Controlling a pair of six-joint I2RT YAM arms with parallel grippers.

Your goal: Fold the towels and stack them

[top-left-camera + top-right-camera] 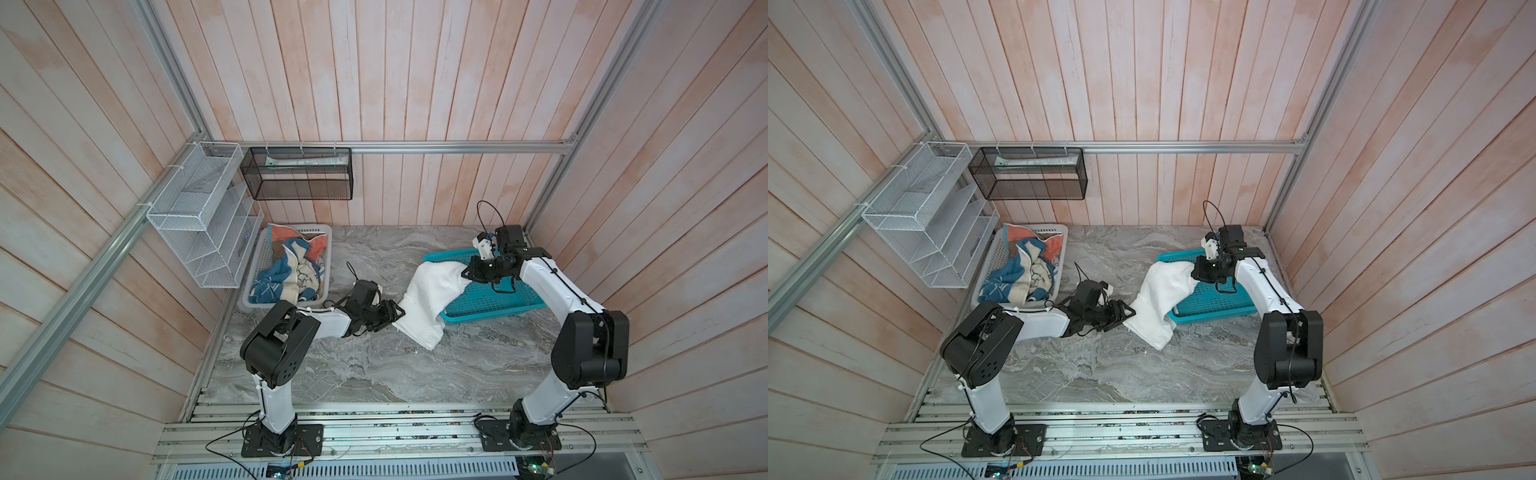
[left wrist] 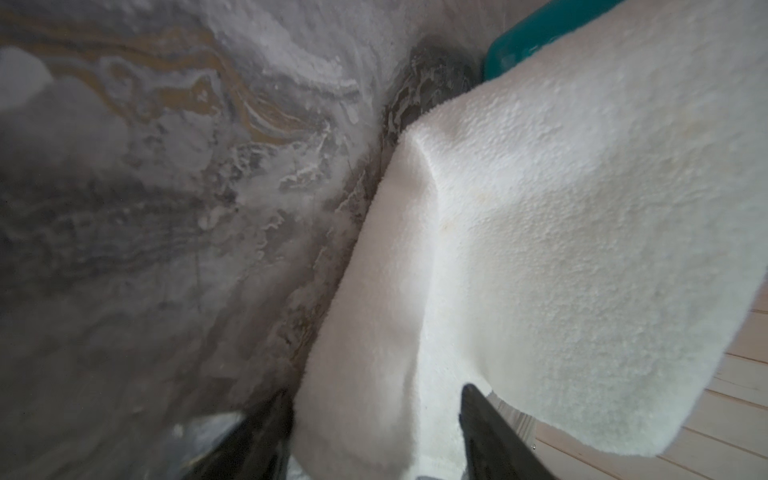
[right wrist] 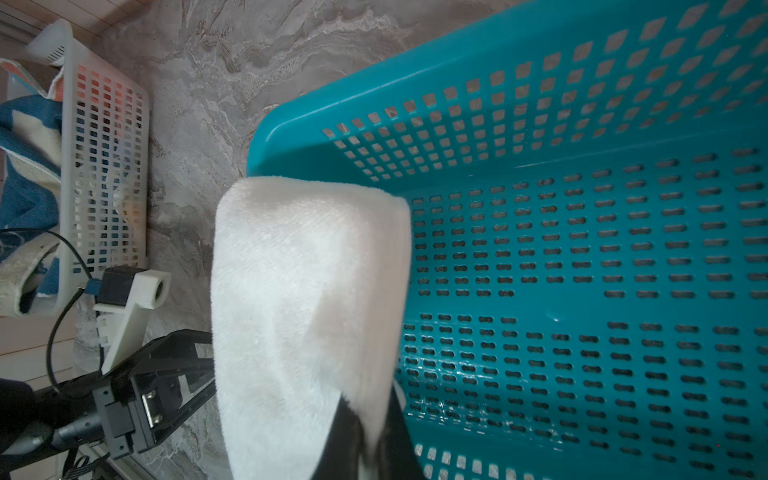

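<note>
**A:** Where is the cloth?

**B:** The plain white terry towel (image 1: pixel 428 299) hangs from my right gripper (image 1: pixel 467 271). Its fingers are pinched tight on the upper end, above the teal perforated plastic basket (image 1: pixel 498 300). From there the towel drapes over the basket's left rim and down onto the grey marbled tabletop (image 1: pixel 374 365).

**A:** And your left?

**B:** My left gripper (image 1: pixel 395 312) is at the towel's lower edge. Its fingers stand apart with cloth between them, but I cannot tell whether they press it.

**A:** What worries you?

**B:** The towel lies across the rim, so pulling now could, I think, drag or tip that light basket. If my left catches only one layer, the cloth may sag crooked. The other patterned towels (image 1: pixel 286 270) lie bunched in the white slotted plastic basket (image 1: pixel 322 227).
</note>
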